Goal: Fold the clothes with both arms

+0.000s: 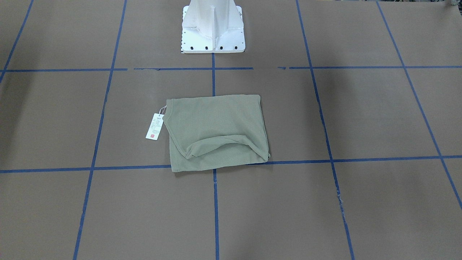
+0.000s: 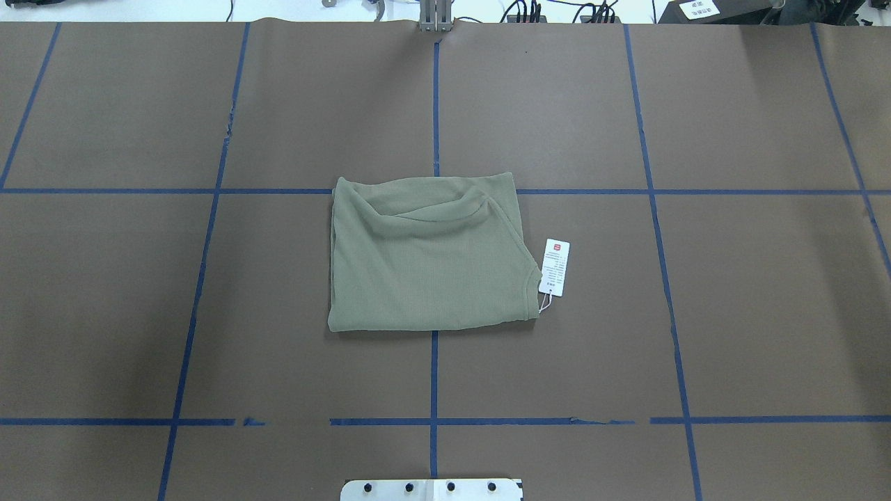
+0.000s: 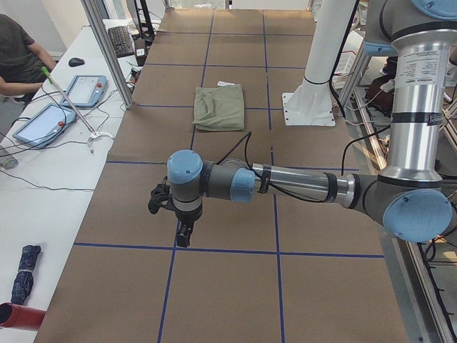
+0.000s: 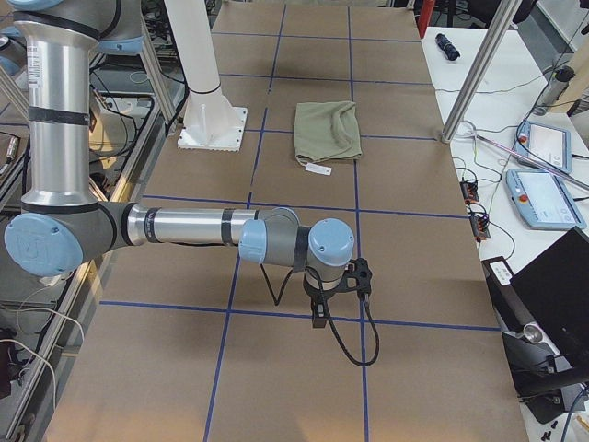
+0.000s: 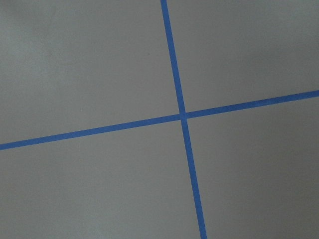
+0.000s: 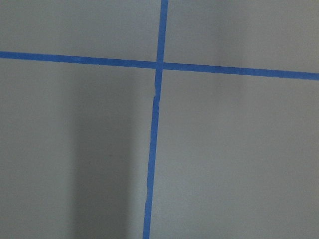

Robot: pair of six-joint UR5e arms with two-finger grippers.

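The sage-green shirt (image 1: 216, 130) lies folded into a compact rectangle at the middle of the brown table, with a loose fold along its far edge in the overhead view (image 2: 424, 257). Its white hang tag (image 2: 555, 267) lies on the table beside it. Both arms are far from it, out at the table's ends. My left gripper (image 3: 184, 232) shows only in the exterior left view and my right gripper (image 4: 318, 318) only in the exterior right view. Both point down above bare table, and I cannot tell whether either is open or shut. The wrist views show only blue tape lines.
The white pedestal base (image 1: 213, 29) stands behind the shirt. Blue tape lines (image 2: 434, 390) grid the table. A side desk with tablets (image 3: 84, 90) and a seated operator (image 3: 18, 53) lies along the table's long edge opposite the pedestal. An aluminium post (image 4: 479, 64) stands at that edge.
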